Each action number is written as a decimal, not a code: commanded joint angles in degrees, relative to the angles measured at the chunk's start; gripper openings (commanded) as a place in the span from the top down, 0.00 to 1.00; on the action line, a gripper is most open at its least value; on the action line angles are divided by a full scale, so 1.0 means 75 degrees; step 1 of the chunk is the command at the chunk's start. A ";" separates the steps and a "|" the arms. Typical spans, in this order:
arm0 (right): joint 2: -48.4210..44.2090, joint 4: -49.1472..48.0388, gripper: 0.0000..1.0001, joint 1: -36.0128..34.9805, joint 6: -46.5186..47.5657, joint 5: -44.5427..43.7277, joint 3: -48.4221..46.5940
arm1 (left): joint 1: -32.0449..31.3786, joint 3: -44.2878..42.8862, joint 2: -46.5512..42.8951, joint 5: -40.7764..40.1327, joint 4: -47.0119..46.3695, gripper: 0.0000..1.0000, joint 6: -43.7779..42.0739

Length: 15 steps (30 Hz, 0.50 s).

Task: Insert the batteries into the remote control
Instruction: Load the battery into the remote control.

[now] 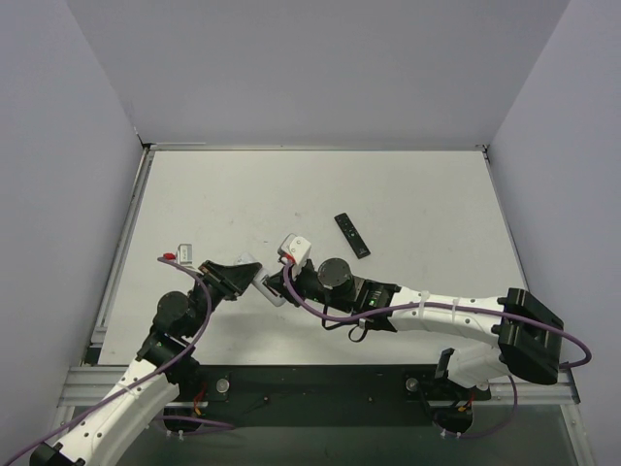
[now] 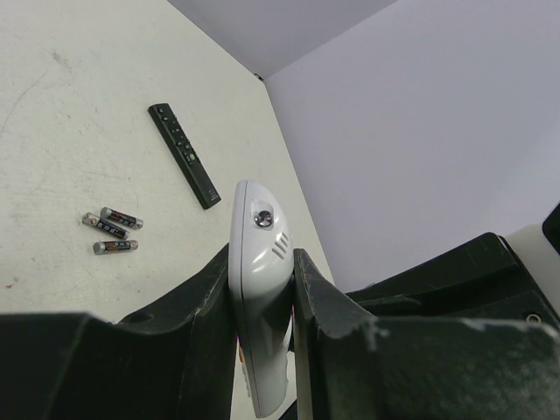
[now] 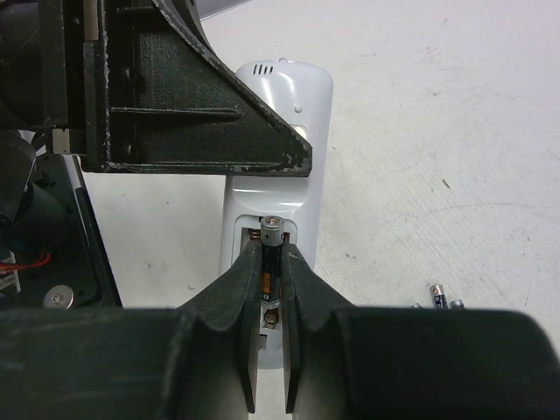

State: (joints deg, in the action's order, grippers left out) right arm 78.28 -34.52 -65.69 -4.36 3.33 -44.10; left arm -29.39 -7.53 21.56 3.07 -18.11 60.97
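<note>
The white remote control (image 2: 259, 234) is clamped on edge between my left gripper's (image 2: 261, 255) fingers; from above it shows just right of that gripper (image 1: 252, 276). In the right wrist view its plain white back (image 3: 278, 122) faces up with the battery bay open. My right gripper (image 3: 270, 252) is shut on one battery (image 3: 272, 229), dark with a silvery plus end, held lengthwise in the bay. From above the right gripper (image 1: 276, 284) meets the remote (image 1: 271, 292). Three loose batteries (image 2: 112, 231) lie on the table, also partly seen in the right wrist view (image 3: 442, 297).
A slim black remote (image 1: 352, 235) lies on the table right of centre, also in the left wrist view (image 2: 184, 155). A small white piece with a red bit (image 1: 179, 254) at the left is the left arm's wrist camera. The left gripper's black finger (image 3: 192, 114) overhangs the remote's top.
</note>
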 commanded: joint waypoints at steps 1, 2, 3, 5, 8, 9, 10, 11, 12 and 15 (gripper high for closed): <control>0.0051 -0.0436 1.00 -0.0019 0.0101 -0.0152 0.0067 | 0.0028 -0.0543 -0.0086 0.0165 -0.0258 1.00 0.0003; 0.0062 -0.0390 1.00 -0.0019 0.0089 -0.0117 0.0067 | 0.0028 -0.0543 -0.0097 0.0165 -0.0246 1.00 0.0015; 0.0074 -0.0378 1.00 -0.0019 0.0089 -0.0093 0.0067 | 0.0028 -0.0543 -0.0132 0.0130 -0.0234 1.00 0.0015; 0.0109 -0.0343 1.00 -0.0007 0.0054 -0.0023 0.0090 | 0.0028 -0.0566 -0.0156 0.0083 -0.0176 1.00 0.0062; 0.0168 -0.0307 1.00 -0.0018 0.0042 0.0024 0.0102 | 0.0028 -0.0625 -0.0180 -0.0011 -0.0082 1.00 0.0086; 0.0168 -0.0295 0.99 -0.0019 0.0042 0.0036 0.0102 | 0.0028 -0.0648 -0.0191 -0.0046 -0.0070 1.00 0.0086; 0.0168 -0.0295 0.98 -0.0030 0.0042 0.0036 0.0114 | 0.0028 -0.0683 -0.0203 -0.0046 -0.0047 1.00 0.0097; 0.0180 -0.0284 0.97 -0.0030 0.0042 0.0036 0.0114 | 0.0028 -0.0707 -0.0191 -0.0069 -0.0035 1.00 0.0097; 0.0180 -0.0272 0.96 -0.0030 0.0042 0.0036 0.0114 | 0.0028 -0.0719 -0.0191 -0.0104 -0.0023 1.00 0.0097; 0.0215 -0.0260 0.92 -0.0030 0.0031 0.0036 0.0125 | 0.0028 -0.0765 -0.0168 -0.0140 -0.0023 1.00 0.0109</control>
State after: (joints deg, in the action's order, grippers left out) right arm 79.11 -35.05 -65.69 -4.40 3.38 -43.86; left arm -29.23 -8.78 21.06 2.04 -14.22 60.82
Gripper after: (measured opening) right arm 0.063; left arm 0.339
